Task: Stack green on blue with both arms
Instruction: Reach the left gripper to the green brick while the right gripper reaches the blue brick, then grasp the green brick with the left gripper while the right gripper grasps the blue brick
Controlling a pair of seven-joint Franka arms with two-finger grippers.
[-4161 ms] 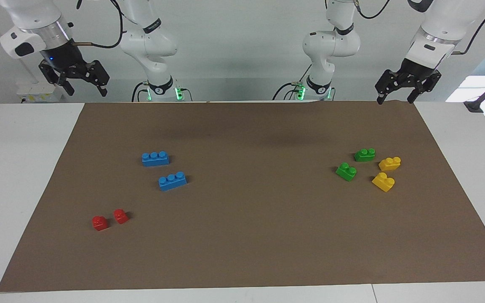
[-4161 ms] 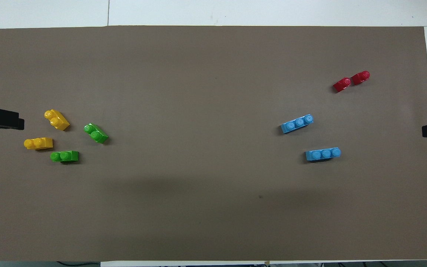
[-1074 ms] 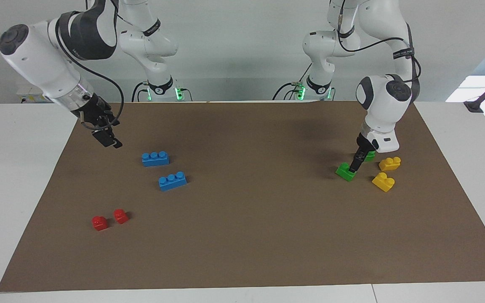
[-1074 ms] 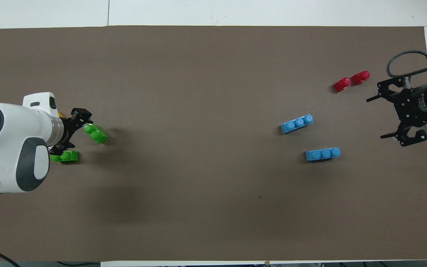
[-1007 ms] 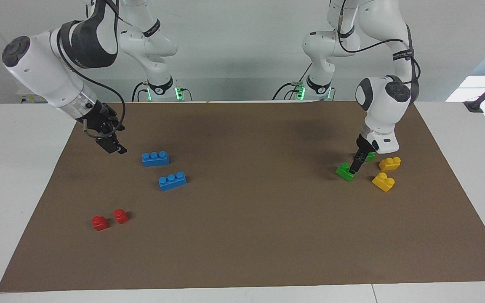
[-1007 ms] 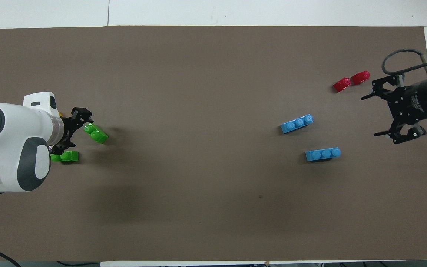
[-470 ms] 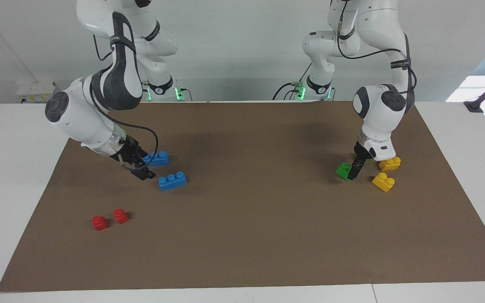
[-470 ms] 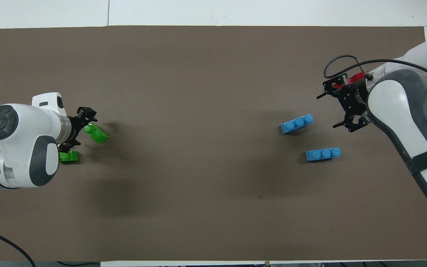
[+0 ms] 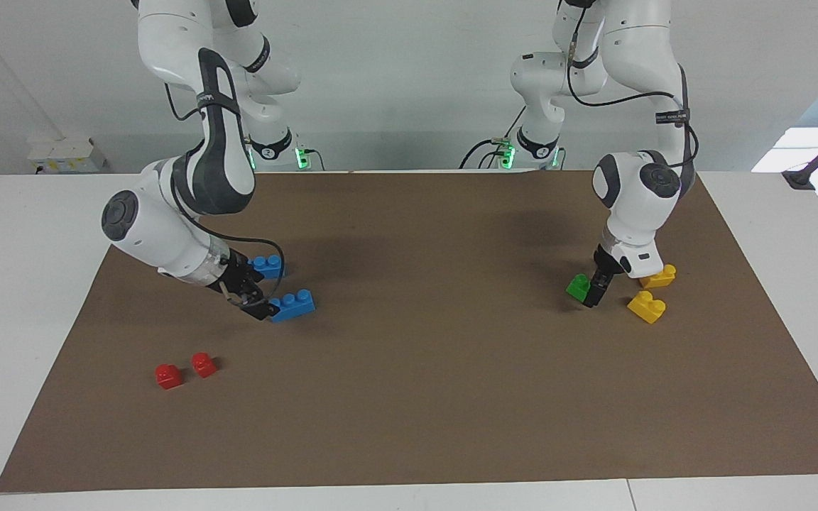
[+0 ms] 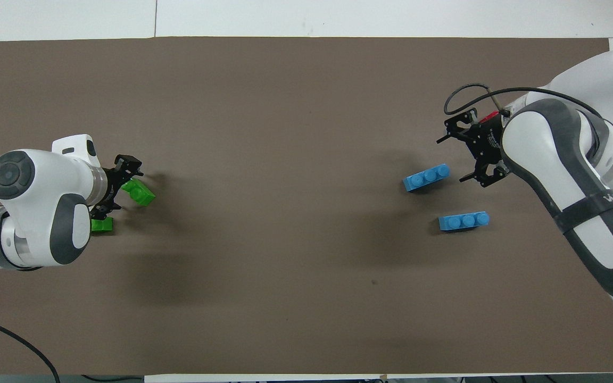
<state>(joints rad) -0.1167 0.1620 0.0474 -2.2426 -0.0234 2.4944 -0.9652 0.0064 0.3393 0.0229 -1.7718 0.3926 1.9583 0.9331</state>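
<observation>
**Facing view.** Half a second ago the right gripper (image 9: 258,306) was beside the nearer blue brick (image 9: 265,265). Now it is lower and sits at the end of the nearer blue brick, around 9 o'clock of centre. The right arm bends down steeply from its base at 11 o'clock, with the wrist slanting toward the brick. I cannot tell whether the gripper touches it.

The left gripper (image 9: 592,292) has sunk a little at 3 o'clock and stands against the green brick (image 9: 578,286) on the brown mat (image 9: 409,426). The left forearm hangs almost straight down. Its wrist hides the second green brick and part of one of the yellow bricks (image 9: 647,306). No brick has shifted. The red bricks (image 9: 167,376) lie at 8 o'clock.

**Overhead view.** The right gripper (image 10: 451,159) has moved inward from 2 o'clock toward 3 o'clock. Its fingers are spread wide just off the end of the upper blue brick (image 10: 427,177), and it holds nothing. The lower blue brick (image 10: 463,221) lies apart at that brick's 5 o'clock.

The left gripper (image 10: 119,190) is at 9 o'clock, also spread wide, straddling the end of the green brick (image 10: 139,192). The second green brick (image 10: 102,225) peeks out from under the wrist. The tabletop (image 10: 338,18) shows white at 12 o'clock.
</observation>
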